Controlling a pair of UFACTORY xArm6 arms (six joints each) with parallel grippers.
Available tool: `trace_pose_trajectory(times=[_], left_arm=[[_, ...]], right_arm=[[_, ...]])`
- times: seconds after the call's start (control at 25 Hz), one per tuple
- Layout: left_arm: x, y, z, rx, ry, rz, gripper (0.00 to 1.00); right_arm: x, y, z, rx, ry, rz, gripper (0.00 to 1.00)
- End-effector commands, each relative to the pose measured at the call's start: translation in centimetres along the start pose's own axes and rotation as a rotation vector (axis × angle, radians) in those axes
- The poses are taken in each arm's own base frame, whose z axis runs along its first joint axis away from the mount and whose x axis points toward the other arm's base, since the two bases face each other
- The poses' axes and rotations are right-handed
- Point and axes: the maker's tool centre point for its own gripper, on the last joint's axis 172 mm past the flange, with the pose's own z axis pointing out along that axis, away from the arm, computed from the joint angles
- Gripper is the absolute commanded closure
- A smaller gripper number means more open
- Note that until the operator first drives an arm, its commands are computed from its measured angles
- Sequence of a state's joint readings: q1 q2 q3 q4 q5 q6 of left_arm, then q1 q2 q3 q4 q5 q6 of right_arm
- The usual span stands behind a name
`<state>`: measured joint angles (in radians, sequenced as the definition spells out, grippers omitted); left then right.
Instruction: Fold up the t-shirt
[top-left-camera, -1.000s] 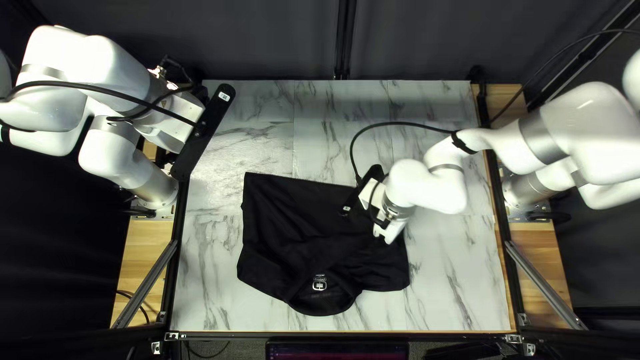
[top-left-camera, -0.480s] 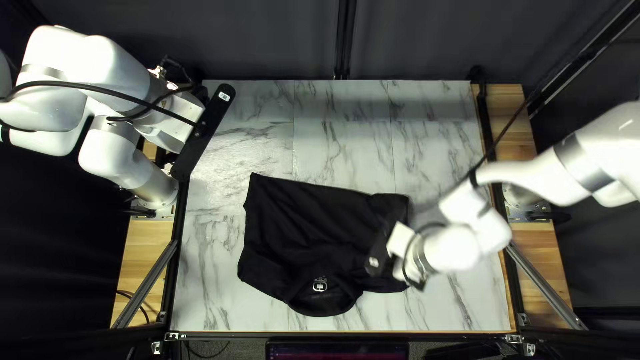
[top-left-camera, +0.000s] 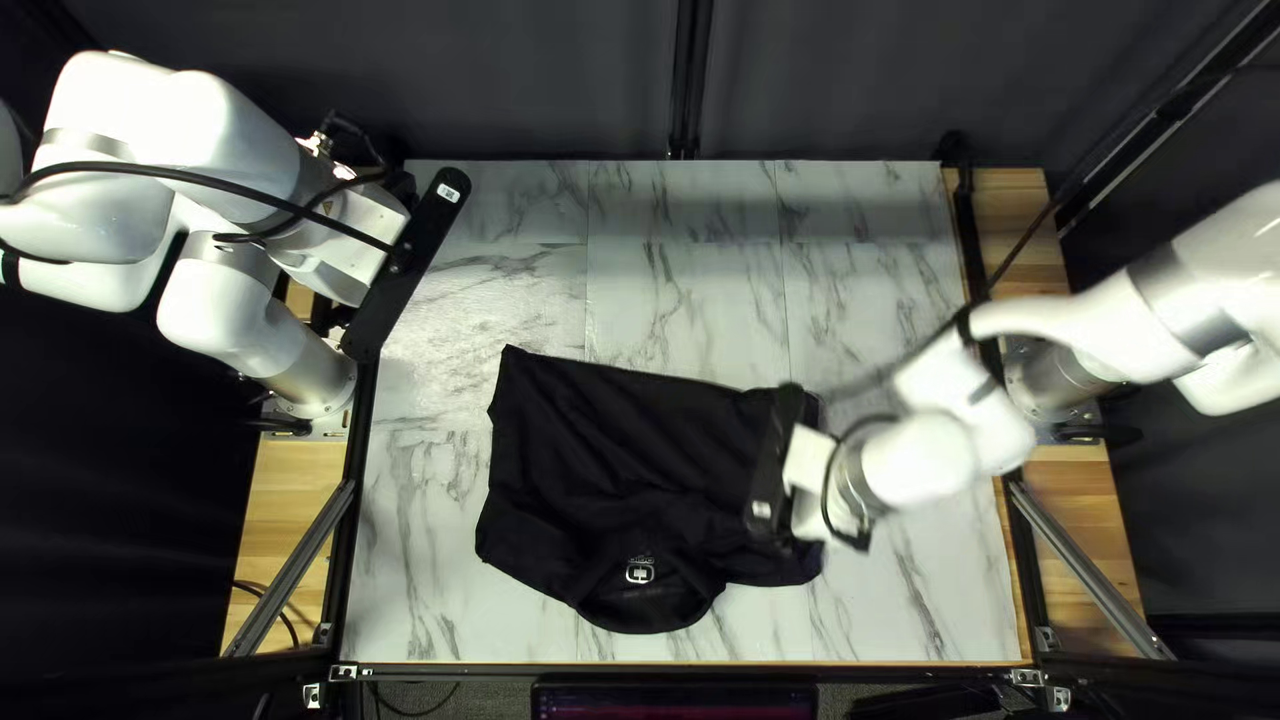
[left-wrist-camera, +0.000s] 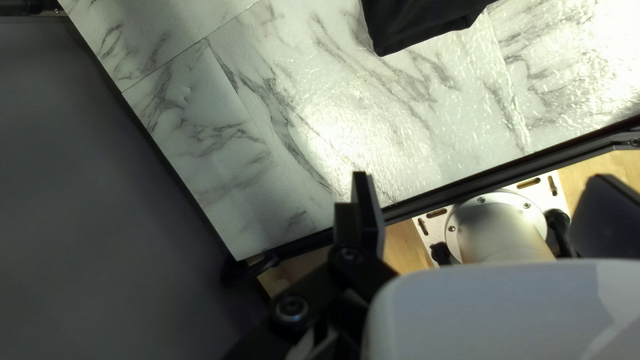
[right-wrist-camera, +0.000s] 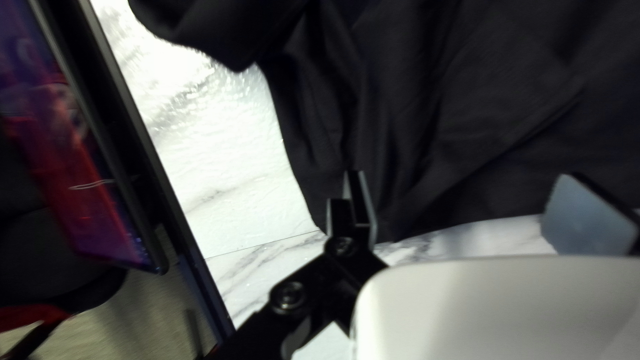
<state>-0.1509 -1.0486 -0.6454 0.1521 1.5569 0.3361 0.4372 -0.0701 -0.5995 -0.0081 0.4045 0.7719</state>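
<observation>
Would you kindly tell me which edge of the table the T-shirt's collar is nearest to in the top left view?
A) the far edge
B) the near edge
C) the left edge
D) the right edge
B: the collar of the black T-shirt, with a white mark inside its neck, lies closest to the near edge of the table.

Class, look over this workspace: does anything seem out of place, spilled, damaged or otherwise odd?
Nothing looks spilled or damaged. The only untidy thing is the black t-shirt: on the marble-patterned table, its far edge runs aslant and its cloth is creased, which seems normal for a shirt being folded.
</observation>
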Motion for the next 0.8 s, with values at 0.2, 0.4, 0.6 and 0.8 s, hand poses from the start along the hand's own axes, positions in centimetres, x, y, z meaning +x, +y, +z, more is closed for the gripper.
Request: trace_pose_trajectory(times=[0.2, 0.4, 0.6, 0.8], left_arm=[[0.0, 0.0, 0.0, 0.0, 0.0, 0.0, 0.0], [0.0, 0.0, 0.0, 0.0, 0.0, 0.0, 0.0], [0.0, 0.0, 0.0, 0.0, 0.0, 0.0, 0.0], [0.0, 0.0, 0.0, 0.0, 0.0, 0.0, 0.0]], right_arm=[[3.2, 2.9, -1.0, 0.184, -0.045, 0.235, 0.0], [3.2, 2.9, -1.0, 0.184, -0.045, 0.235, 0.0], [3.4, 2.4, 0.8, 0.194, -0.107, 0.199, 0.0], [2.2, 2.6, 2.9, 0.2, -0.122, 0.225, 0.0]])
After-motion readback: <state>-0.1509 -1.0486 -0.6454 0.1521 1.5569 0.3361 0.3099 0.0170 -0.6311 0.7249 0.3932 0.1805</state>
